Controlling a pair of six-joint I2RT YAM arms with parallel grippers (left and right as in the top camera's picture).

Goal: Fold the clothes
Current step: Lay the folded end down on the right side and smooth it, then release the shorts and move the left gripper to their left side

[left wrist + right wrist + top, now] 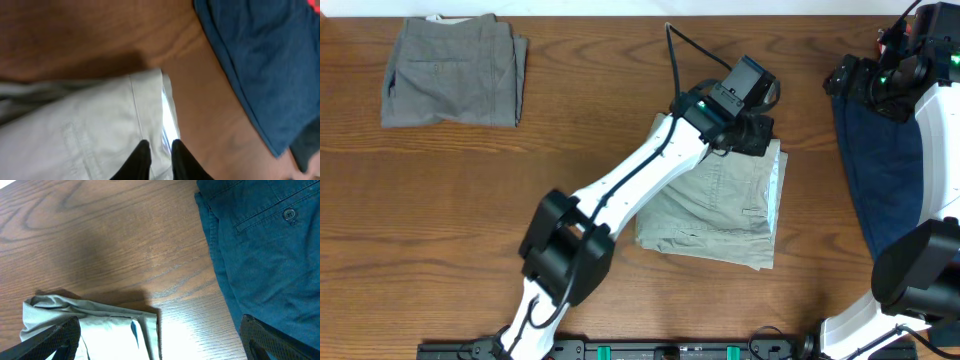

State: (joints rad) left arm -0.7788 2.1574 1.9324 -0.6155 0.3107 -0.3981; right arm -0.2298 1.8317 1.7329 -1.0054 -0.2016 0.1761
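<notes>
Khaki shorts lie folded into a rough rectangle on the wooden table, right of centre, with a pocket seam facing up. Their right edge stands well apart from the navy shorts, which are spread down the right side of the table.

Left arm reaches diagonally over the khaki shorts from the near edge. Left gripper sits at their far right corner. Left wrist view: the gripper has its two black fingers drawn close together, with the edge of the khaki shorts below the narrow, empty gap. A pale blue inner lining shows along that edge. Bare wood lies beyond it, then the navy shorts.

Right arm stands at the far right, its gripper above the top end of the navy shorts. Right wrist view: right gripper is spread wide, one finger at each lower corner of the picture, nothing between them. Below it lie a corner of the khaki shorts and open wood. The navy shorts fill the right side, a button showing.

Grey shorts lie folded at the far left corner of the table, well apart from both arms.
</notes>
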